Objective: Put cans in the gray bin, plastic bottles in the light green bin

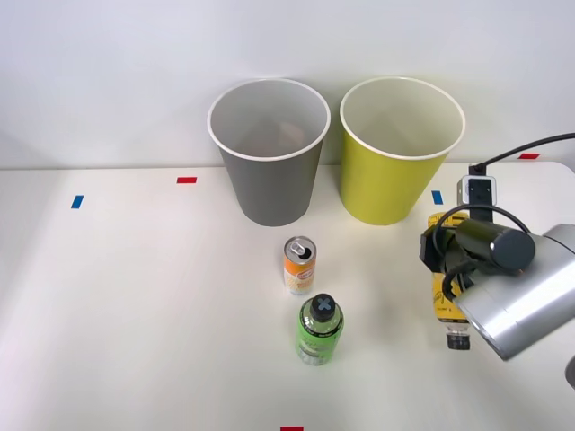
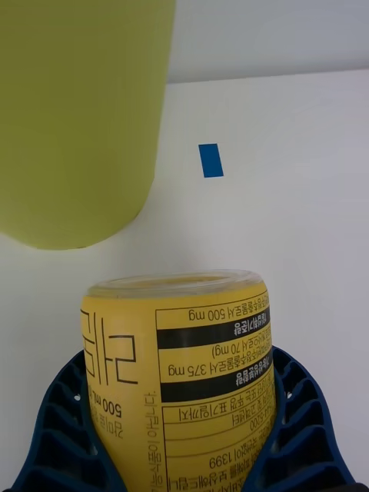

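Right tool [image 2: 181, 430] is clamping the yellow bottle [image 2: 184, 369], blue ribbed fingers [image 2: 58, 430] pressing on both sides of its printed body. In the front view the yellow bottle [image 1: 446, 310] is held above the tabletop [image 1: 135, 305] at the right, cap pointing down, mostly covered by the arm, just near-right of the light green bin [image 1: 400, 148]. Gray bin [image 1: 269, 153] is standing left of it, both at the far side. Orange-and-white can [image 1: 299, 265] is standing upright near the gray bin, green bottle [image 1: 320, 329] standing just nearer than the can. A blue tape mark [image 2: 210, 160] is sitting on the tabletop beyond the yellow bottle.
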Controlling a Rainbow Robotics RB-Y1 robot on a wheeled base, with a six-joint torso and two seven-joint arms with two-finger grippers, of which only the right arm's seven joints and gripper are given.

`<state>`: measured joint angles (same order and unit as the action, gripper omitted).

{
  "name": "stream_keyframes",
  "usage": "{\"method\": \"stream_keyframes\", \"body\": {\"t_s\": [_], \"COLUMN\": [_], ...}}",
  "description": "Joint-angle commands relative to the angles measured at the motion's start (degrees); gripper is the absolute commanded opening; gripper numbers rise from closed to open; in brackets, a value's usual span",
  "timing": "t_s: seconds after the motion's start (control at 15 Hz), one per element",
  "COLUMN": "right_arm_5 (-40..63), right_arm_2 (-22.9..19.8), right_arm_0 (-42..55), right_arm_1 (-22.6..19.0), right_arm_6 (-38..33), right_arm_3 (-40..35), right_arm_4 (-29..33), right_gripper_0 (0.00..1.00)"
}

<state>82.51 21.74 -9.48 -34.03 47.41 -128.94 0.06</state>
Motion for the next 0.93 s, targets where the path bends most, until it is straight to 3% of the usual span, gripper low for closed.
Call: {"method": "stream_keyframes", "body": {"t_s": [0.07, 0.2, 0.4, 0.53, 0.93], "right_arm_5": [-2.36, -7.28, -19.85, -26.62, -44.46], "right_arm_2": [-3.73, -6.10, -8.91, -9.18, -11.90], "right_arm_0": [8.34, 12.74, 16.95, 18.01, 17.92], "right_arm_1": [-3.76, -4.99, -4.81, -3.67, 1.34], "right_arm_6": [6.73, 7.69, 7.69, 7.78, 6.90], "right_arm_3": [-11.95, -17.13, -18.80, -18.80, -18.89], "right_arm_4": [0.91, 0.82, 2.14, 5.04, 5.21], "right_gripper_0": [0.00, 0.00, 0.00, 0.00, 0.00]}}
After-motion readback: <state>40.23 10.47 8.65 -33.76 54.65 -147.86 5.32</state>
